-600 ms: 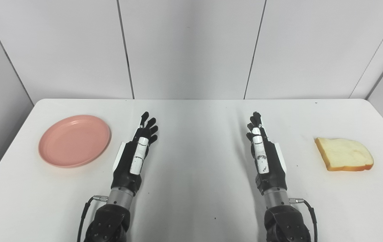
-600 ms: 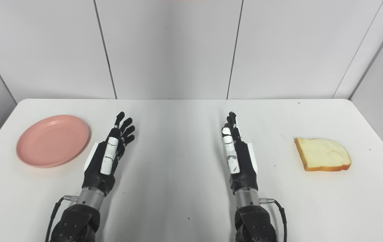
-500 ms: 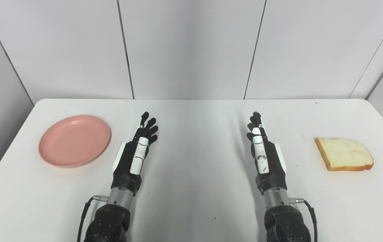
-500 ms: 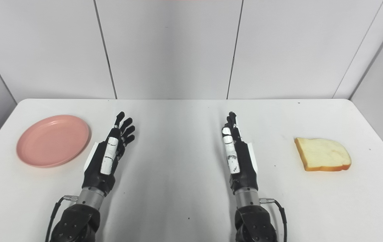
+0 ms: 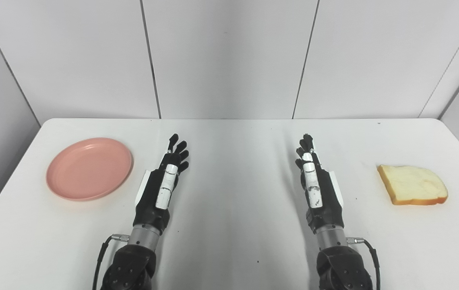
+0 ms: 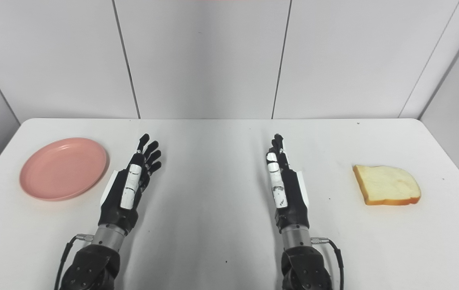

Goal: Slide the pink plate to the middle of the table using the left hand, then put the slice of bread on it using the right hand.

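Fingers of the left hand (image 5: 161,185) were extended and apart, holding nothing; the right hand (image 5: 316,189) likewise. One pink plate (image 5: 89,168) lay far left on the table (image 5: 229,225), just left of the left hand. One slice of bread (image 5: 412,185) lay well apart at right. Recommended: set fingertips on the plate's left rim and push it flat rightward, without tipping.

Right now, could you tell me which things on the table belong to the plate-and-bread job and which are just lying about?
Part of the job:
- pink plate, at the table's left
- slice of bread, at the right
- left hand, open, empty
- right hand, open, empty

Just lying about:
- nothing else on the white table
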### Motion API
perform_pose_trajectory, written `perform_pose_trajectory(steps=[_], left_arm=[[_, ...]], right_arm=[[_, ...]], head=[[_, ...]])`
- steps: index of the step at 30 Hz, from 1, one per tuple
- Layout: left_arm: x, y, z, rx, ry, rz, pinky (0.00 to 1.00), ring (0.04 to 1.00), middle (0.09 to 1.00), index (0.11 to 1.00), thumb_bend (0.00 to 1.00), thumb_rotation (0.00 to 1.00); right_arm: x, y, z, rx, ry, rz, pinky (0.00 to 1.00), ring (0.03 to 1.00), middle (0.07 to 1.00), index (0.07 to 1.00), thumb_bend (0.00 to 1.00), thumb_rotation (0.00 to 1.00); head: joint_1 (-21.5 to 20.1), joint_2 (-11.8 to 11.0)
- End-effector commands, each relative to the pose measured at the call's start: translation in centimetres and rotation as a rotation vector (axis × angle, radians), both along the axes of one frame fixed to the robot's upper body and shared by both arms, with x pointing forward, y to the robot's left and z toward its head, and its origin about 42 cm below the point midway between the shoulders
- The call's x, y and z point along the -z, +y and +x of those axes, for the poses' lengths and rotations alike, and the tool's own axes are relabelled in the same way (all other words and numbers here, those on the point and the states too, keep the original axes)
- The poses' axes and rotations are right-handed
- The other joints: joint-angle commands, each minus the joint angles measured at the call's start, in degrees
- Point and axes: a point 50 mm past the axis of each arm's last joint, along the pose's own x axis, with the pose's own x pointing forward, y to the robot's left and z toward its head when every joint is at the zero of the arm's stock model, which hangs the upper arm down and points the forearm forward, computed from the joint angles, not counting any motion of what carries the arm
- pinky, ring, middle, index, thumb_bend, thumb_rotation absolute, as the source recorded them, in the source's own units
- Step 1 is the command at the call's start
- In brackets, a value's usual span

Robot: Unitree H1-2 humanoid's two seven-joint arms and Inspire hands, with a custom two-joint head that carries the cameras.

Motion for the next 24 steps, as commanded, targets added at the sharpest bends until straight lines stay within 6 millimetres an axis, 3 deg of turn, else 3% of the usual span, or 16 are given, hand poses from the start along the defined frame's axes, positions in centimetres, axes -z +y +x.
perform_pose_trajectory(steps=[1, 5, 9, 10, 14, 24], left_arm=[[-2.0, -0.3, 0.4, 0.016, -0.083, -0.009, 0.94, 0.956, 0.972, 0.985, 0.73, 0.99], [-1.9, -0.3, 0.5, 0.019, -0.088, -0.001, 0.94, 0.956, 0.975, 0.988, 0.73, 1.0], [-1.7, -0.8, 0.6, 0.012, -0.089, -0.003, 0.94, 0.95, 0.97, 0.977, 0.73, 0.99], [-1.6, -1.2, 0.7, 0.005, -0.088, -0.004, 0.94, 0.95, 0.97, 0.977, 0.73, 0.99], [-1.5, -2.9, 0.7, -0.009, -0.067, -0.003, 0.93, 0.939, 0.952, 0.961, 0.76, 0.99], [-1.3, -5.4, 1.1, -0.023, -0.058, -0.009, 0.87, 0.92, 0.931, 0.941, 0.71, 0.99]], right_arm=[[-1.7, 0.3, 0.1, -0.006, -0.085, 0.012, 1.0, 0.99, 1.0, 1.0, 0.38, 1.0], [-1.7, 0.3, 0.1, -0.007, -0.084, 0.014, 1.0, 0.992, 1.0, 1.0, 0.38, 1.0], [-1.6, -0.1, 0.1, -0.007, -0.09, 0.005, 1.0, 0.992, 1.0, 1.0, 0.38, 1.0], [-1.6, -0.4, 0.1, -0.009, -0.089, 0.002, 1.0, 0.992, 1.0, 1.0, 0.38, 1.0], [-1.5, -1.6, 0.1, -0.023, -0.091, 0.014, 1.0, 0.997, 1.0, 1.0, 0.39, 1.0], [-1.5, -3.3, 0.3, -0.031, -0.093, 0.015, 1.0, 1.0, 1.0, 1.0, 0.37, 1.0]], head=[[0.1, 0.0], [0.5, -0.2], [4.2, -0.9], [7.4, -1.4], [11.6, -2.4], [16.5, -3.8]])
